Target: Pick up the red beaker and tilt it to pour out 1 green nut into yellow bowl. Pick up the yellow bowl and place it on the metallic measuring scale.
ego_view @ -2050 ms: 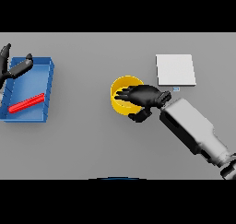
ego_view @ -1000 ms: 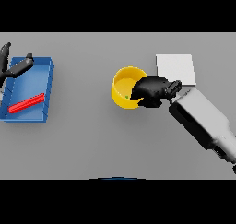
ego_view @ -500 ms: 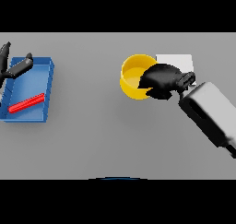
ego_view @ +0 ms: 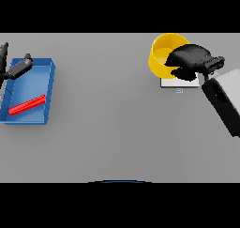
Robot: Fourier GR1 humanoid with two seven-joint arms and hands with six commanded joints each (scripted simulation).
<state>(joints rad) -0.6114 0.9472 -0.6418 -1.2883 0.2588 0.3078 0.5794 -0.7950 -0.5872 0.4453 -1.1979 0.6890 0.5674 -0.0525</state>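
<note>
**A:** Dark right hand (ego_view: pixel 188 57) at the table's far right; fingers curled over the near-right rim of the yellow bowl (ego_view: pixel 162 54), gripping it; white forearm runs off toward the lower right.

**B:** bowl on the scale?

**A:** over it; metallic scale (ego_view: pixel 180 82) shows only as a pale strip just under bowl and hand; can't tell if the bowl touches it.

**B:** left side?

**A:** left hand (ego_view: pixel 14 68) at the far-left edge, fingers loosely spread, holding nothing, above the far corner of the blue tray (ego_view: pixel 48 92); red beaker (ego_view: pixel 27 105) lies on its side inside the tray; grey table (ego_view: pixel 108 119) between the two.
</note>
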